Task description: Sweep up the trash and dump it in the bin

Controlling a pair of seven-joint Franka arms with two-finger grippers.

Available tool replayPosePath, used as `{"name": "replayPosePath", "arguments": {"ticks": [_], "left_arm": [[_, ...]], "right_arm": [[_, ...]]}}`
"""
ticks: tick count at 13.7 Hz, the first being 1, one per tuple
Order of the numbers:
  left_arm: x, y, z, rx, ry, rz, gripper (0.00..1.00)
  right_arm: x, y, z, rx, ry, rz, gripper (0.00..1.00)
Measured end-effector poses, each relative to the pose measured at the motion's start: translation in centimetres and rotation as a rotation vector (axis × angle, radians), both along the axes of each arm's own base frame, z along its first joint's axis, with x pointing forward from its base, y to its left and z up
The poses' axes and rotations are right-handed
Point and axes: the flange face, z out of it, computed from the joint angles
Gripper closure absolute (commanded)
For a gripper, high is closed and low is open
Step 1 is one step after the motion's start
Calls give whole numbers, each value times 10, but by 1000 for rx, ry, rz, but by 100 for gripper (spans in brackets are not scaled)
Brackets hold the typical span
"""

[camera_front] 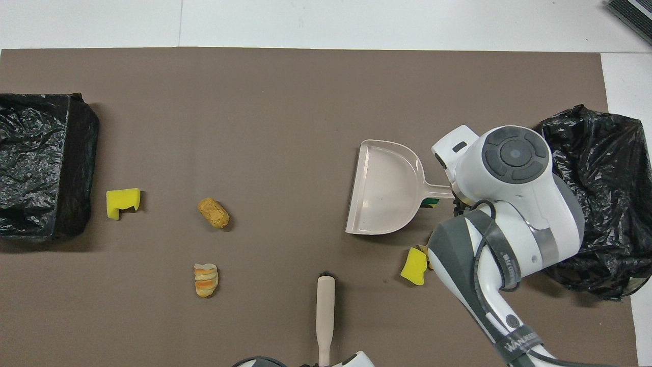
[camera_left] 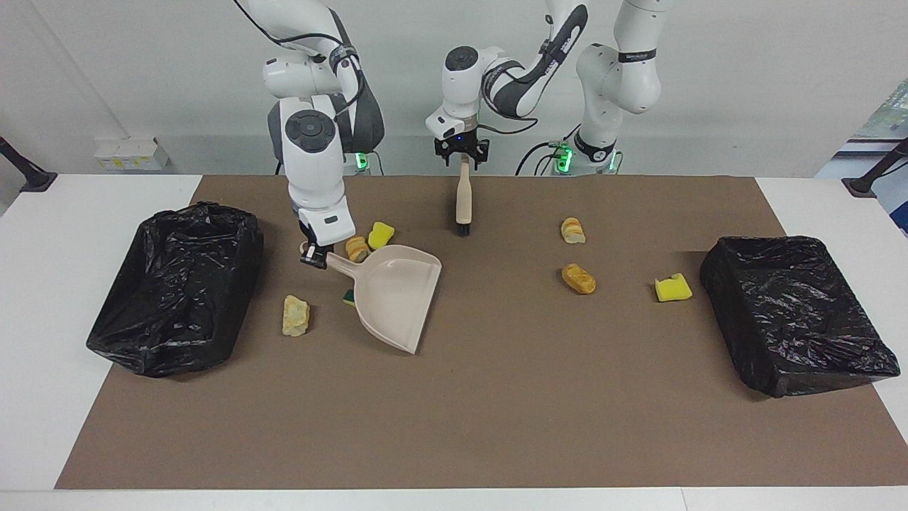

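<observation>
My right gripper [camera_left: 312,257] is shut on the handle of the beige dustpan [camera_left: 394,298], which sits low over the brown mat, empty, mouth toward the left arm's end. A green-backed sponge scrap [camera_left: 349,297] peeks out beside the pan's handle. A yellow sponge [camera_left: 381,235] and a bread chunk [camera_left: 357,248] lie just nearer the robots. A pale chunk [camera_left: 295,315] lies between the pan and the bin [camera_left: 177,284]. My left gripper [camera_left: 462,152] is closing on the handle end of the beige brush [camera_left: 462,202], which lies on the mat.
More trash lies toward the left arm's end: two bread chunks [camera_left: 572,230] [camera_left: 579,278] and a yellow sponge [camera_left: 673,288]. A second black-lined bin [camera_left: 794,312] stands at that end. The brown mat [camera_left: 496,426] covers most of the white table.
</observation>
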Motion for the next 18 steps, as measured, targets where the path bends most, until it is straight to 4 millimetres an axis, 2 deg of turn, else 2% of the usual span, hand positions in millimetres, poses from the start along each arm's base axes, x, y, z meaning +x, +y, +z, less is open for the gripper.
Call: {"name": "replayPosePath", "arguments": {"ticks": [2,4,6,8,11,14,18], "left_arm": [[3,1,1,4,-7,-5,100],[17,6,7,24,-22,-3,100],[54,22,26,69,-25,-33,100],[98,49,48,70,-22,-16,100],[157,108,69,82,-19,106,100],[214,182,81,108,-38,268,100],[277,291,85,149,-78,297,100]], "right_arm": [[0,1,1,-1,-2,4,100],[0,0,2,-1,-5,2,100],[1,1,4,0,-9,2,100],[2,1,5,0,-10,2,100],[1,3,5,0,-10,8,100],[-8,32,6,-3,-14,64,100],[-18,64,9,1,-22,126,100]]}}
